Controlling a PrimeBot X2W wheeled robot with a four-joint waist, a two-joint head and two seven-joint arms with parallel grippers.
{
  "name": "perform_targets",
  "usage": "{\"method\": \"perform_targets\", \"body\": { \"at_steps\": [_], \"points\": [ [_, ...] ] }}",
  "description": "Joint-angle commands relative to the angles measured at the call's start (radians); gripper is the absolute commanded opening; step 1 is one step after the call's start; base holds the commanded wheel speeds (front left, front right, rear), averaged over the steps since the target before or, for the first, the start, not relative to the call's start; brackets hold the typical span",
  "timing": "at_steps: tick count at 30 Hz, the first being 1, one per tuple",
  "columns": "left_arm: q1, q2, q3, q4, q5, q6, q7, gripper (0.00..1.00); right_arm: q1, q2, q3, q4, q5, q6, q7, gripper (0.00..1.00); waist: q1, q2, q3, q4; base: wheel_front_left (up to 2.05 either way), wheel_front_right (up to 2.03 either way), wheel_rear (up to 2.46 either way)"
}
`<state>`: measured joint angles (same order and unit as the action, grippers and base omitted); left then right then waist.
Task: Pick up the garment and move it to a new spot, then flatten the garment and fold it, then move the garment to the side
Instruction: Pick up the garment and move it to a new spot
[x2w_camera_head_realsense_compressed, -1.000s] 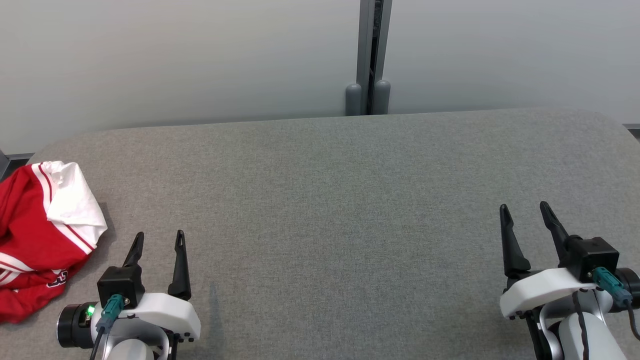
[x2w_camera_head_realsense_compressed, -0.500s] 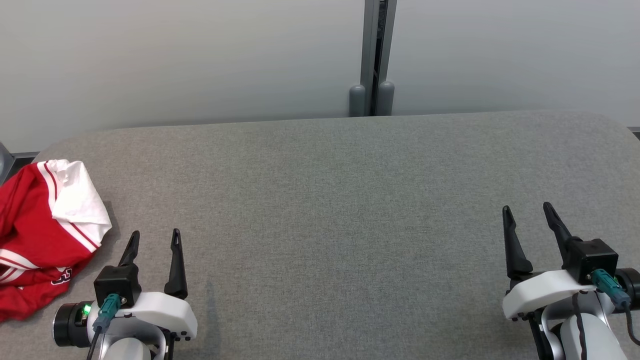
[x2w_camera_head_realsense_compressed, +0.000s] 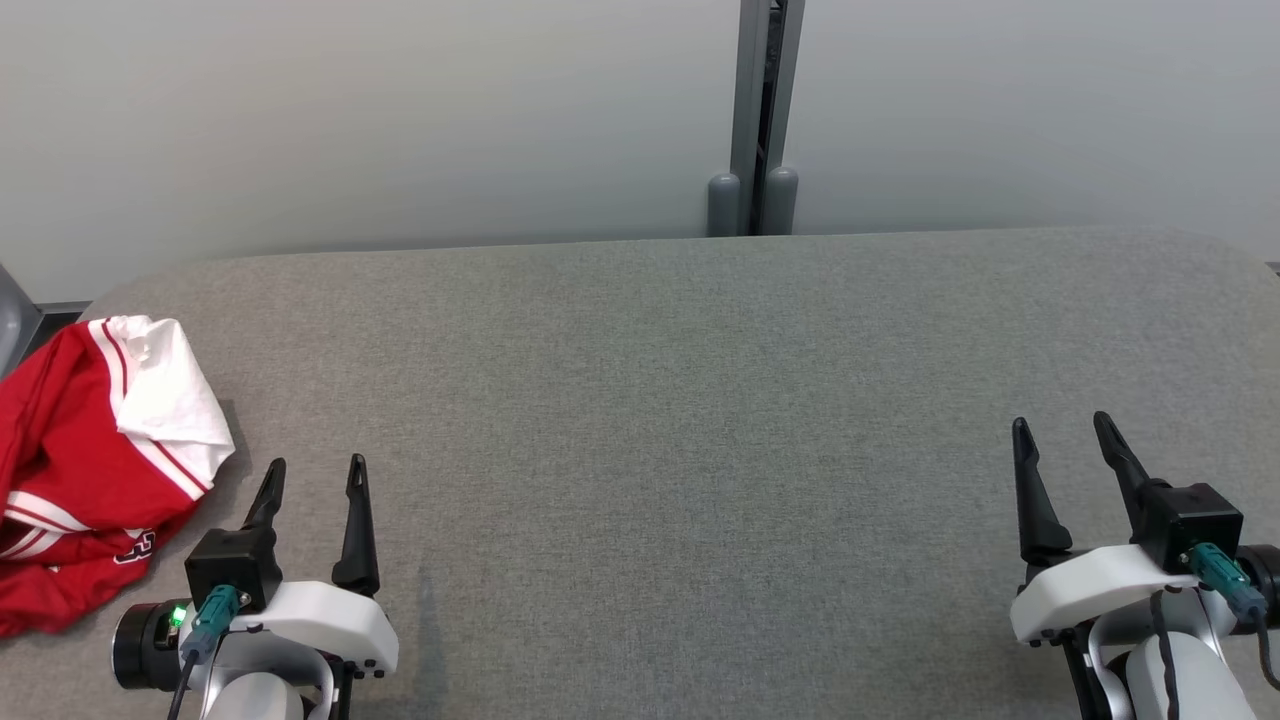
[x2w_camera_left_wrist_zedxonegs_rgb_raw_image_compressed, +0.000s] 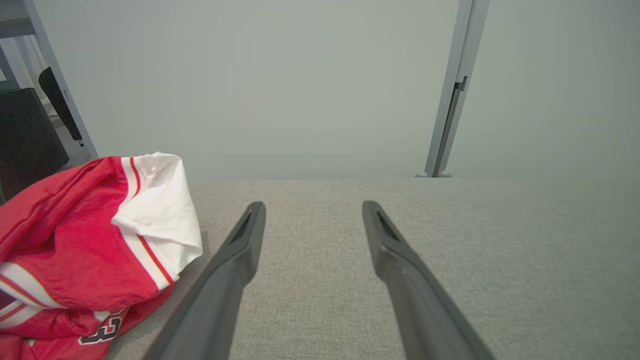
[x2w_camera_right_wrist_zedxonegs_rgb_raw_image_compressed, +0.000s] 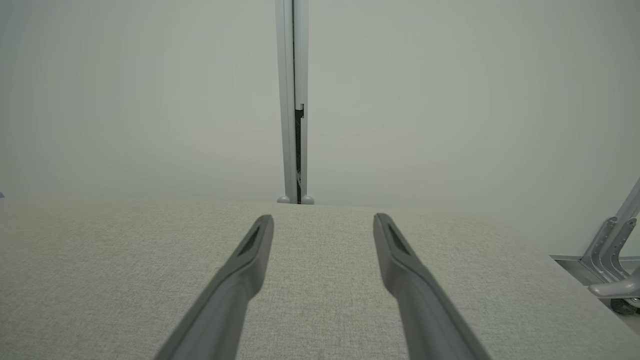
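Observation:
A crumpled red garment (x2w_camera_head_realsense_compressed: 75, 480) with white sleeves and striped trim lies bunched at the far left of the grey table (x2w_camera_head_realsense_compressed: 660, 400), partly cut by the frame edge. It also fills the lower left of the left wrist view as the red garment (x2w_camera_left_wrist_zedxonegs_rgb_raw_image_compressed: 75, 250). My left gripper (x2w_camera_head_realsense_compressed: 315, 470) stands open just right of it, apart from the cloth, and its fingers (x2w_camera_left_wrist_zedxonegs_rgb_raw_image_compressed: 235, 260) have nothing between them. At the lower right, far from the garment, my right gripper (x2w_camera_head_realsense_compressed: 1062, 428) is open and empty over bare cloth, and its fingers (x2w_camera_right_wrist_zedxonegs_rgb_raw_image_compressed: 250, 265) hold nothing.
A pale wall with a grey vertical post (x2w_camera_head_realsense_compressed: 765, 110) rises behind the table's far edge. Dark furniture (x2w_camera_left_wrist_zedxonegs_rgb_raw_image_compressed: 25, 130) stands beyond the table's left end. A metal bracket (x2w_camera_right_wrist_zedxonegs_rgb_raw_image_compressed: 607, 250) shows past the right edge.
The whole head view has shifted slightly right and down, so the camera moved. The garment keeps its place on the table, and the left gripper is now slightly nearer to it.

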<state>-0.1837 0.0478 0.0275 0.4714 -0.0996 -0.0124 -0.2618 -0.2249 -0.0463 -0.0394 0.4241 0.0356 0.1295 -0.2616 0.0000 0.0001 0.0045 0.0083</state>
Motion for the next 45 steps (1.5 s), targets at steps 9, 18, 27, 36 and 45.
{"method": "perform_targets", "body": {
  "at_steps": [9,18,27,36,45],
  "points": [
    [-0.021,0.005,-0.011,0.006,-0.004,-0.009,-0.003,1.0,0.017,-0.008,-0.005,0.017,0.032,0.002,-0.005,1.0,0.0,-0.0001,0.004,0.085,0.0,0.0,0.0],
    [-0.012,0.005,0.006,0.02,-0.004,-0.005,-0.003,1.0,0.023,-0.008,0.015,0.019,0.06,0.002,-0.005,1.0,0.0,-0.0001,0.005,0.213,0.0,0.0,0.0],
    [-0.008,0.005,0.026,0.047,0.005,-0.007,-0.003,1.0,0.03,-0.008,0.034,0.024,0.083,0.002,-0.005,1.0,0.0,-0.0001,-0.003,0.361,0.0,0.0,0.0],
    [0.006,0.004,0.057,0.07,0.02,-0.006,-0.003,1.0,0.03,-0.008,0.068,0.035,0.101,0.002,-0.005,1.0,0.0,-0.0001,-0.009,0.472,0.0,0.0,0.0],
    [0.001,0.005,0.081,0.088,0.002,0.003,-0.003,1.0,0.013,-0.008,0.098,0.041,0.09,0.002,-0.005,1.0,0.0,-0.0001,-0.001,0.468,0.0,0.0,0.0]
  ]
}}
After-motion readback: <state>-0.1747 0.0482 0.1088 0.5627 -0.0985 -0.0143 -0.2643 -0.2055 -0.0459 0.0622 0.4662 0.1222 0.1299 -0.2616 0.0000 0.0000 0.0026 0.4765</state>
